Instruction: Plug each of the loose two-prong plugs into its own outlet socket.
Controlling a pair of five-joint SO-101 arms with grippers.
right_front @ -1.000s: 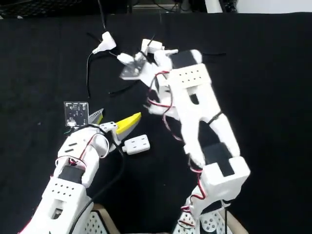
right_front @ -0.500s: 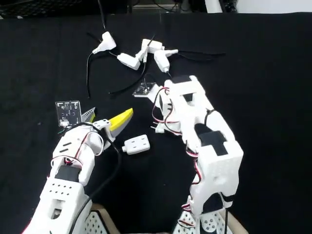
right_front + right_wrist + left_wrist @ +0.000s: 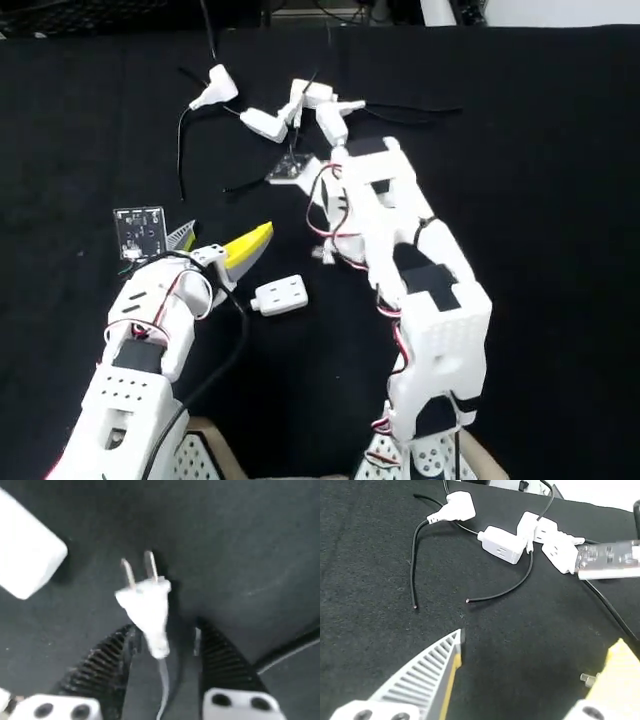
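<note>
A white two-prong plug [image 3: 147, 602] lies on the black cloth with its prongs pointing away from the wrist. My right gripper [image 3: 165, 640] is opening around its tail end, and a thin wire trails back between the fingers. From above, the plug's prongs [image 3: 322, 254] poke out beside the right arm, a little to the right of the white outlet block [image 3: 280, 295]. A corner of that outlet block [image 3: 27, 555] lies beside the prongs. My left gripper [image 3: 215, 240] stands open and empty to the left of the block, its yellow finger [image 3: 615, 680] wide of the grey one.
Several loose white plugs [image 3: 265, 122] with black cords [image 3: 185, 150] lie bunched at the back of the black cloth [image 3: 540, 150]. These plugs [image 3: 502, 544] lie ahead of my left gripper. The right arm [image 3: 400, 240] stretches over the table's middle.
The right arm has come down to the cloth, bringing one plug with it. The left gripper shifted slightly left.
</note>
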